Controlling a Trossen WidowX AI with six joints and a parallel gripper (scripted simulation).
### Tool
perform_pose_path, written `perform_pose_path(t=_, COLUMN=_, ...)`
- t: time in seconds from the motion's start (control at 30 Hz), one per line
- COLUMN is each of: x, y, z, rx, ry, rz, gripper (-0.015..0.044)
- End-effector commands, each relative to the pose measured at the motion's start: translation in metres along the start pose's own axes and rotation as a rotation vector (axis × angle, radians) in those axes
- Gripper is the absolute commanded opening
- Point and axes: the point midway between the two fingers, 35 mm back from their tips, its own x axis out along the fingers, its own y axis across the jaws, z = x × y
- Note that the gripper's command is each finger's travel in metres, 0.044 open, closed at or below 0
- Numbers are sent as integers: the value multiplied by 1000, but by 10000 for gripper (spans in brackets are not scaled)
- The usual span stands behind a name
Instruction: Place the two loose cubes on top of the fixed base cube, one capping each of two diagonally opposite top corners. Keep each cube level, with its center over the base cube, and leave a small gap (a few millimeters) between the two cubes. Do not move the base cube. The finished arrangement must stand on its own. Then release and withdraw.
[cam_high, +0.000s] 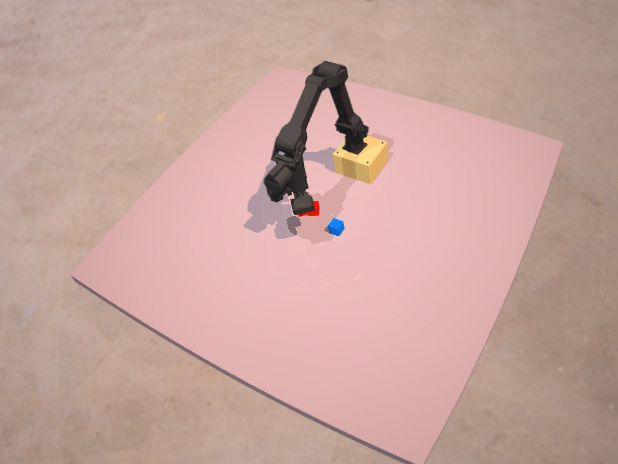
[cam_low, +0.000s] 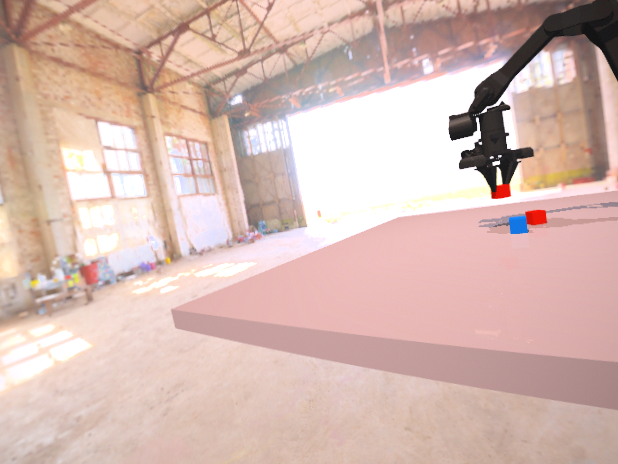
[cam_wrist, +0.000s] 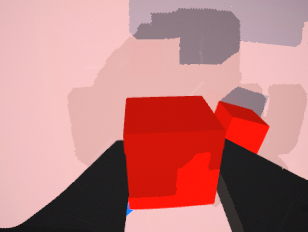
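Up above the pink table (cam_low: 350, 280), the gripper (cam_low: 500, 186) has its fingers pinching a red cube (cam_low: 500, 191), well clear of the surface. A second red cube (cam_low: 536, 217) and a blue cube (cam_low: 518, 224) sit close together below; in the wrist view the resting red one is at about 2 o'clock from the held one. Can't tell which is the fixed base.

If it were me: keep the cube level, line it up over one top corner, come straight down, no nudging the base.

Arm's folded into a tall arch off its yellow pedestal (cam_high: 372, 167), wrist pointing straight down.
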Motion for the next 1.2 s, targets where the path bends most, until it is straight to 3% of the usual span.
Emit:
perform_pose_path(t=0.0, x=2, y=6, z=-11, rx=-3, ry=7, rz=5, gripper=105)
perform_pose_path(t=0.67, x=14, y=36, z=-67, rx=-31, ry=27, rz=12, gripper=105)
perform_pose_path(t=1.17, x=24, y=37, z=-69, rx=-32, ry=28, rz=12, gripper=105)
